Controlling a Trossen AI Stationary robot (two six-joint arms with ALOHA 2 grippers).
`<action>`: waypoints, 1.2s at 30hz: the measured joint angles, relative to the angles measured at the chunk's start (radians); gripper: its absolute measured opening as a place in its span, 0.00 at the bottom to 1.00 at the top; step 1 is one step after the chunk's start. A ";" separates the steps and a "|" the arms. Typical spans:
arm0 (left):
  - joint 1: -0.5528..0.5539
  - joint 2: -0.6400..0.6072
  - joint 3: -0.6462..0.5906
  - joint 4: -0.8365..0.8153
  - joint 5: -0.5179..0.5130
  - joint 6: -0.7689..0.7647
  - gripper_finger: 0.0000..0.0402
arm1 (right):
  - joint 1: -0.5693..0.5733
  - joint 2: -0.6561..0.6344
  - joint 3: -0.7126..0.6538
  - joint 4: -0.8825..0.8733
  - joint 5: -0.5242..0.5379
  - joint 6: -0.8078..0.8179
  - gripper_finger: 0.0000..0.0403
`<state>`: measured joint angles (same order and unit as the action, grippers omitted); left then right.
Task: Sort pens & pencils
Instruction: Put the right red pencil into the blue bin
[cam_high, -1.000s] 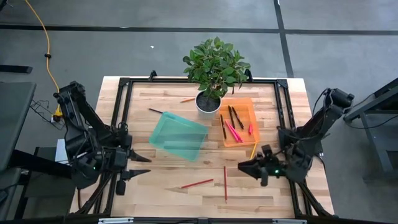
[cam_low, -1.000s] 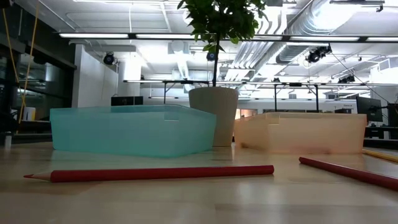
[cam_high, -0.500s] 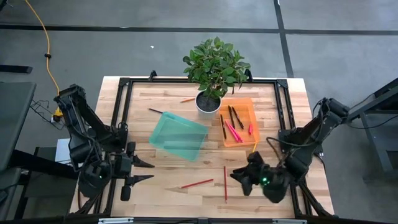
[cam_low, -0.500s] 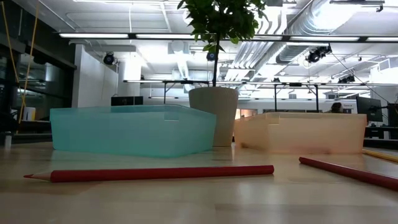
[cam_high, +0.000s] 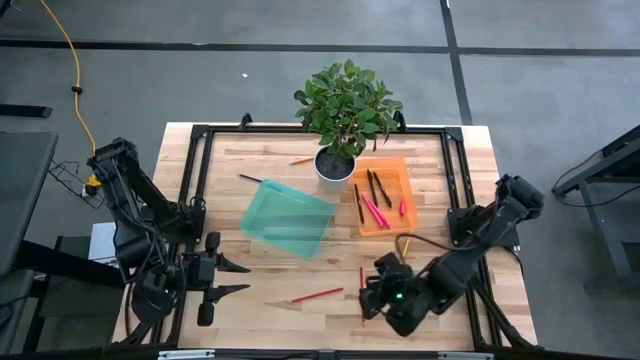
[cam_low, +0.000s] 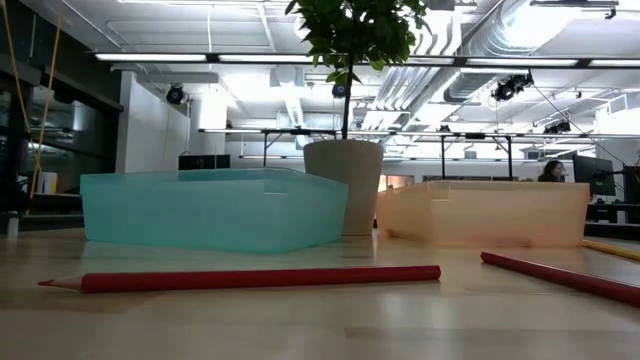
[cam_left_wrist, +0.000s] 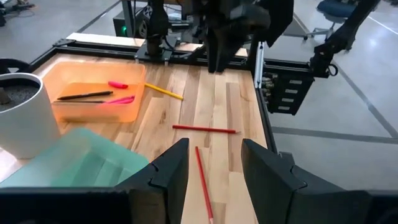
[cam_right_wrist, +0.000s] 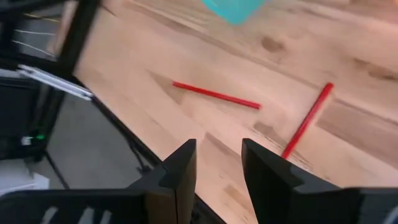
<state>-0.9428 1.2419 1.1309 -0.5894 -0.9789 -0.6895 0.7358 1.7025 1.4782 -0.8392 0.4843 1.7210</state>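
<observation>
Pencils (cam_high: 317, 295), thin and red, lie on bare wood near a teal tray (cam_high: 287, 219) and potted plant (cam_high: 343, 110); both grippers' jaws stand apart, empty.

Centre of table (cam_high: 250, 300) blocked by teal bin (cam_high: 288, 218), orange bin (cam_high: 393, 168) w/ pens (cam_high: 375, 205) just beside it on the right, and potted plant (cam_high: 343, 115) touching both at the back; foliage overhangs the gap btwn bins. Front strip is mostly bare wood: only two red pencils (cam_high: 317, 295) lie flat there, low, no barrier. Right gripper (cam_high: 370, 297) hangs over the upright one, jaws apart, crowding front-right. Left gripper (cam_high: 240, 276) at front-left edge, jaws apart. Back-left corner open, just a thin dark pen (cam_high: 251, 179) and a pencil.
</observation>
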 joint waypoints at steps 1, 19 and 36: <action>0.000 0.000 0.000 -0.002 0.003 0.000 0.33 | -0.010 0.019 0.014 -0.010 -0.024 0.000 0.29; 0.000 0.000 0.000 -0.115 0.079 -0.068 0.33 | -0.145 0.257 0.269 -0.245 -0.393 0.009 0.29; 0.000 0.002 0.000 -0.182 0.098 -0.013 0.33 | -0.183 0.330 0.241 -0.273 -0.519 0.074 0.29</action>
<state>-0.9428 1.2438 1.1309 -0.7717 -0.8813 -0.7025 0.5525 2.0322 1.7195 -1.1121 -0.0349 1.7947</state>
